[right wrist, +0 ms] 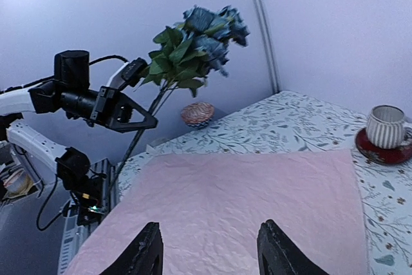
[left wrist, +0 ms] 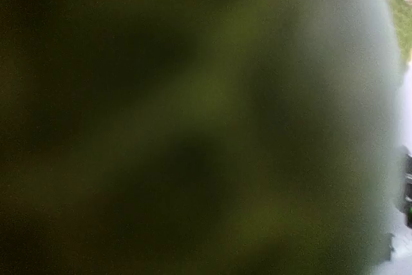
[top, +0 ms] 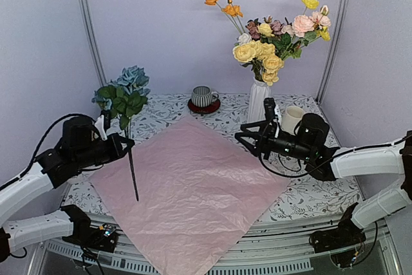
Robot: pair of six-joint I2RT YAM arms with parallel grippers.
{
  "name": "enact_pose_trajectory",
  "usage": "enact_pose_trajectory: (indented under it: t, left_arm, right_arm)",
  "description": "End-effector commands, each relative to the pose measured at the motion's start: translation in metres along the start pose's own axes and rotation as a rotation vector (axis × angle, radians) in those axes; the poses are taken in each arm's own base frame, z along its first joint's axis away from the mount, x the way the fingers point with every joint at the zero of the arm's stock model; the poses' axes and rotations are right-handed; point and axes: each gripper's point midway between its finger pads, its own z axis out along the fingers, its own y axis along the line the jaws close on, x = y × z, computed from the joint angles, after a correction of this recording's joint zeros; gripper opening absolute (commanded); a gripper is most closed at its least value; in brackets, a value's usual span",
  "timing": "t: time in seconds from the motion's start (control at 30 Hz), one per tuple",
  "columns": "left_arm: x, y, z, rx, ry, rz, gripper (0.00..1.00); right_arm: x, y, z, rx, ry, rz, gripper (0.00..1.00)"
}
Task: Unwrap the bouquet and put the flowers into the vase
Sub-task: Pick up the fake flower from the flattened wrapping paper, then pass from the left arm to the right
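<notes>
Paper [top: 193, 191], lilac-pink and crinkled, lies spread flat on your worktop [top: 309, 191], nearest the arm bases. Your left tool [top: 122, 148] is pinched on the stem of the blue hydrangea [top: 132, 82], holding it nearly upright over the sheet's left side. Your right tool [right wrist: 215, 256] hangs with fingers spread and nothing between them above the sheet's right corner. Behind it the white vase [top: 259, 101] holds roses [top: 257, 53] and poppies [top: 219, 4]. A cream mug [top: 293, 119] stands just beside it and a striped cup [top: 204, 96] farther left.
</notes>
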Motion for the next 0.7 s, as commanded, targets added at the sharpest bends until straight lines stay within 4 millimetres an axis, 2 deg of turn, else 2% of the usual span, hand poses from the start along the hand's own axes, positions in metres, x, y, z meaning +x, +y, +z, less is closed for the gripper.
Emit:
enact_pose_trajectory:
  t: [0.0, 0.07, 0.17, 0.27, 0.37, 0.5, 0.57, 0.67]
  left_arm:
    - [-0.002, -0.087, -0.027, 0.478, -0.022, 0.214, 0.0]
    - [0.007, -0.113, -0.04, 0.638, 0.002, 0.271, 0.0]
    - [0.016, -0.142, -0.055, 0.784, 0.008, 0.34, 0.0]
    - [0.027, -0.162, -0.066, 0.865, 0.008, 0.401, 0.0]
    - [0.036, -0.179, -0.08, 0.949, -0.007, 0.435, 0.0]
    - [0.041, -0.191, -0.094, 1.02, -0.026, 0.461, 0.0]
    - [0.046, -0.194, -0.1, 1.052, -0.025, 0.471, 0.0]
    - [0.05, -0.197, -0.104, 1.071, -0.021, 0.483, 0.0]
  right_arm:
    - [-0.02, 0.05, 0.034, -0.041, -0.003, 0.091, 0.52]
    - [-0.026, 0.068, 0.047, -0.077, -0.019, 0.146, 0.52]
    - [-0.03, 0.096, 0.069, -0.129, -0.026, 0.208, 0.53]
    - [-0.029, 0.118, 0.093, -0.147, -0.028, 0.224, 0.55]
    - [-0.028, 0.136, 0.108, -0.185, -0.047, 0.244, 0.57]
    - [-0.033, 0.155, 0.112, -0.262, -0.102, 0.274, 0.6]
    - [-0.038, 0.172, 0.109, -0.355, -0.132, 0.258, 0.57]
    - [-0.04, 0.187, 0.108, -0.418, -0.158, 0.238, 0.56]
